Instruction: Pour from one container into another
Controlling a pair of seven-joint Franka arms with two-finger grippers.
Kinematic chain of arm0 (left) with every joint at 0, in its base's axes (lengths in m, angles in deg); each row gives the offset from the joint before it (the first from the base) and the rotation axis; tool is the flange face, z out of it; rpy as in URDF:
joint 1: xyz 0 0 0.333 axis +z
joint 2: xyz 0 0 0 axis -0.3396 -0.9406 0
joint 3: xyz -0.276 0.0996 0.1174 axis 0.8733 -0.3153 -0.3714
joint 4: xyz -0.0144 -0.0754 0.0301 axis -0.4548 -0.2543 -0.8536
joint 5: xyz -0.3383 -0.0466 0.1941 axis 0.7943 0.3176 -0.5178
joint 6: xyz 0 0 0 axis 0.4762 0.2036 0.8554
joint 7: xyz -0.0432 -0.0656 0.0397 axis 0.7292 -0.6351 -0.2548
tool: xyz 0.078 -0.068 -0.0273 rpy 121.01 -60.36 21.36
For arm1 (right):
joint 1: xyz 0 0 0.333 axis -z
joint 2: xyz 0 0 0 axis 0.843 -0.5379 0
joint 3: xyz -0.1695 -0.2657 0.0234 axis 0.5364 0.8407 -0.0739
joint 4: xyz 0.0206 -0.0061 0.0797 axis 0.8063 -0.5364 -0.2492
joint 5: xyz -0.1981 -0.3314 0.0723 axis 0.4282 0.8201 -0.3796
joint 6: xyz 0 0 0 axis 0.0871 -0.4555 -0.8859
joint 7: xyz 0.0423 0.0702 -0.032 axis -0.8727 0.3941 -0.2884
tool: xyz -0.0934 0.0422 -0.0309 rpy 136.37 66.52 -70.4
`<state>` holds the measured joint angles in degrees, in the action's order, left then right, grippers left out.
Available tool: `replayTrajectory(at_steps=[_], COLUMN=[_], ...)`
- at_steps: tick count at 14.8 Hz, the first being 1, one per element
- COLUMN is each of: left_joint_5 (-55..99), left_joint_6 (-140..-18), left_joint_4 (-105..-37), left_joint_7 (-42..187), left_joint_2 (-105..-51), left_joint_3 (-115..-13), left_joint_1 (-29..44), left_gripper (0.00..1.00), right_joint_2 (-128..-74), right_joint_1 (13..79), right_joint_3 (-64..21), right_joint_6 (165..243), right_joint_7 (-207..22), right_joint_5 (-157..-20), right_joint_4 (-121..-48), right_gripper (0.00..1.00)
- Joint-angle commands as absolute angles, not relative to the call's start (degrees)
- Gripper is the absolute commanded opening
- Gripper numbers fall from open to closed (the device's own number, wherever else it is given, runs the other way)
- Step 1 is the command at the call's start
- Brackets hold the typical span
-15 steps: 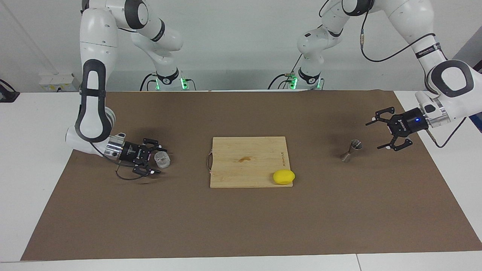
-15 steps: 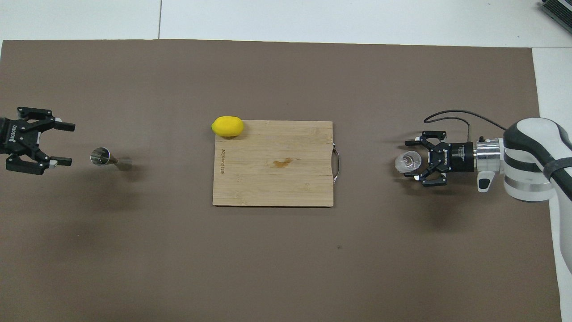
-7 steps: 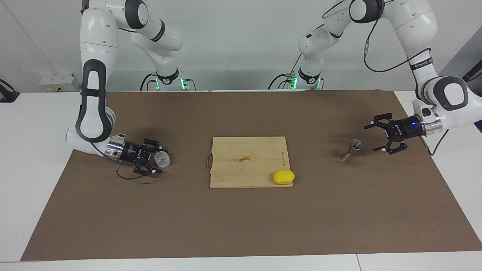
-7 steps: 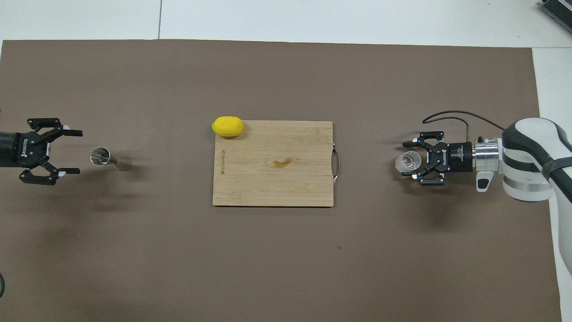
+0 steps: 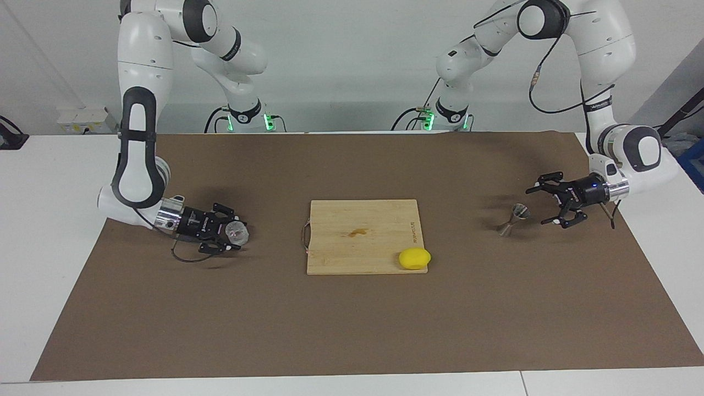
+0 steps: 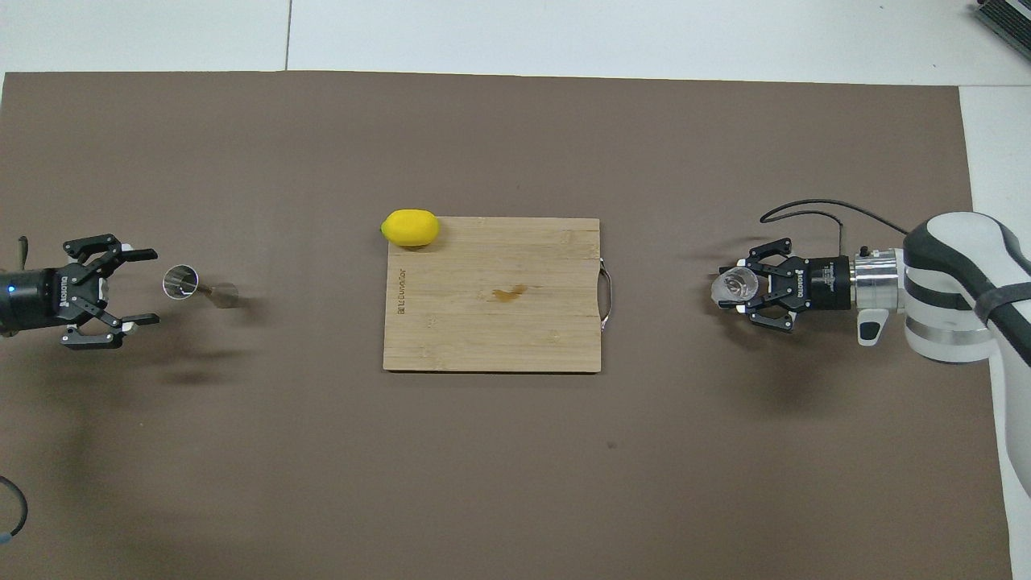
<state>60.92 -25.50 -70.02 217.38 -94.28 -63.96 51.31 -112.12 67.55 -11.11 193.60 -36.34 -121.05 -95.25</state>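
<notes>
The glass cup [image 5: 238, 233] sits on the brown mat [image 5: 352, 330] toward the right arm's end of the bench, and the right claw [image 5: 228, 237] lies low and sideways with its fingers closed in on the cup's wall, gripping it. In the overhead view the cup [image 6: 734, 287] shows between the fingertips, its mouth turned partly upward; whether it has left the mat I cannot tell.

The metal jigger [image 5: 511, 219] stands on the mat toward the left arm's end, its open cone up. The left claw [image 5: 555, 206] hangs just beside it with its fingers spread wide, one to each side of the jigger's line but not yet around it; nothing is in it.

Between the two lies a wooden cutting board [image 5: 363, 236] with a lemon [image 5: 414, 258] on its corner farther from the robots, toward the left arm's end.

The step in hand looks like securing both vessels. For the cup, a lift straight up with the rim kept level would likely save any contents, since a thick glass wall can slip in a side grip. For the jigger, the left claw would do best to slide in level and close at the narrow waist, slowly, because a nudge to the top cone could tip so light a thing.
</notes>
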Motion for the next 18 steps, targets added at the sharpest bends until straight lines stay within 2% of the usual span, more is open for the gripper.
replayTrajectory(at_steps=[1,7,18], left_joint_5=[64.0,66.7,68.7], left_joint_6=[-24.5,-22.0,-21.8], left_joint_4=[-72.3,-74.4,-75.5], left_joint_7=[222.7,229.3,230.4], left_joint_2=[-96.1,-96.9,-96.8], left_joint_3=[-63.5,-63.5,-63.0], left_joint_1=[52.5,52.2,50.9], left_gripper=[1.00,1.00,1.00], right_joint_2=[-112.0,-111.1,-101.0], right_joint_1=[67.8,67.8,64.3], right_joint_3=[-11.2,-11.4,-12.0], right_joint_6=[193.8,193.0,193.3], right_joint_7=[-38.2,-36.7,-25.2], right_joint_5=[-122.5,-122.4,-122.3], right_joint_4=[-95.7,-91.8,-91.8], right_gripper=[0.00,0.00,0.00])
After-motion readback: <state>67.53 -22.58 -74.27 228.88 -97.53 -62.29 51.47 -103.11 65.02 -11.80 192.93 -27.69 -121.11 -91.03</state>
